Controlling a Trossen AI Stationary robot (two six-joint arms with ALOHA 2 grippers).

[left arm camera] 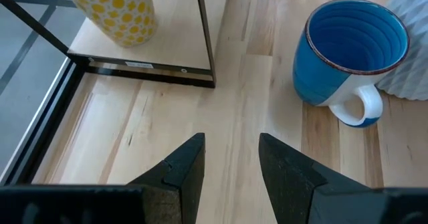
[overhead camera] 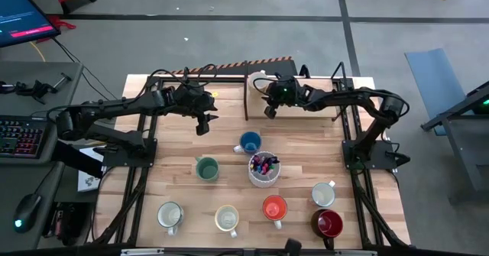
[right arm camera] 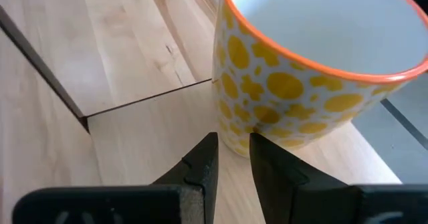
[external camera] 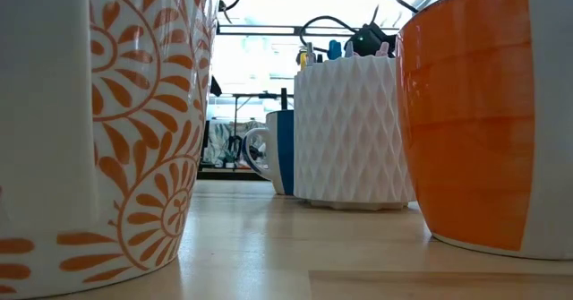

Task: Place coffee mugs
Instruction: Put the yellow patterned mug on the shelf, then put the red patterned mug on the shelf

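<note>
A pale yellow mug with yellow dots and an orange rim [right arm camera: 314, 70] stands upright on a thin board inside a dark frame [left arm camera: 204, 37] at the table's far edge. It also shows in the left wrist view [left arm camera: 120, 10]. My right gripper [right arm camera: 233, 154], its fingers a narrow gap apart, sits low right in front of this mug's lower wall. My left gripper [left arm camera: 231, 164] is open and empty above bare wood, near the blue mug [left arm camera: 351, 47]. Teal [overhead camera: 206, 168], orange [overhead camera: 274, 208], dark red [overhead camera: 328, 224], grey-white [overhead camera: 323, 194], cream [overhead camera: 227, 218] and white [overhead camera: 170, 215] mugs stand on the table. My right gripper's fingertips [right arm camera: 207, 150] come level at the dotted mug's lower wall [right arm camera: 231, 134]. Whether they touch it cannot be told. The mug stands upright on the board, outside the gap between the fingers.
A white ribbed cup with pens [overhead camera: 263, 170] stands mid-table beside the blue mug [overhead camera: 249, 142]. The dark frame's posts [overhead camera: 246, 95] rise at the far edge between the two arms. In the low view the cream patterned mug [external camera: 89, 130] and orange mug [external camera: 483, 112] stand close.
</note>
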